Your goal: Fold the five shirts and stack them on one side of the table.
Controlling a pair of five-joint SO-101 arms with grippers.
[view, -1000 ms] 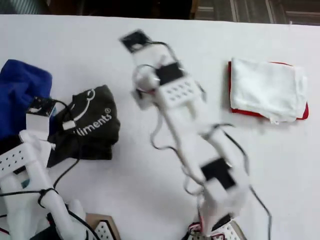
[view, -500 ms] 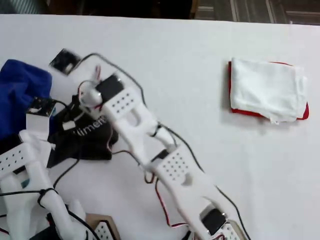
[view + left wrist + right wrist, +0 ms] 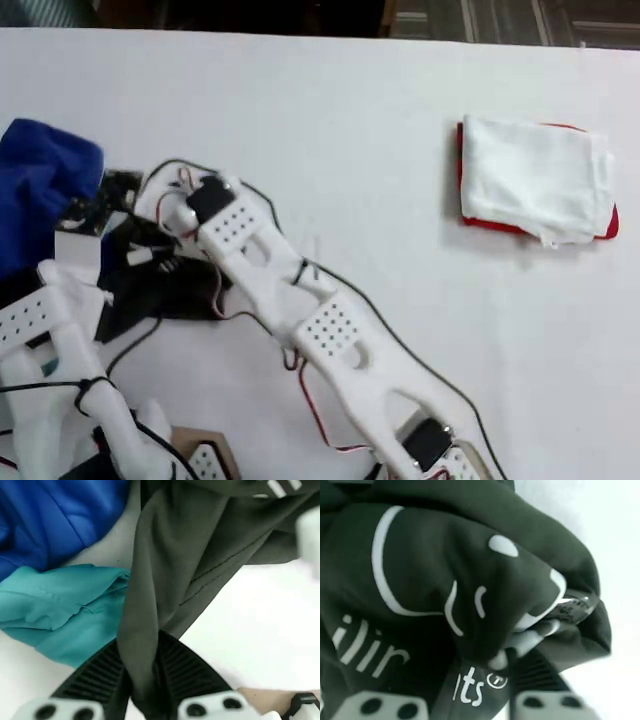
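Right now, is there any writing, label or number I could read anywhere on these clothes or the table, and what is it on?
Dark shirt: it bears white lettering, but folds cut it off, so no whole word can be read.
White shirt, red shirt, blue shirt, teal shirt: no print shows.

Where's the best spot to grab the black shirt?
Probably a loose edge fold, like the one in the left gripper. The black shirt lies crumpled, its middle bunched, so come from the side toward the open table, away from the blue shirt.
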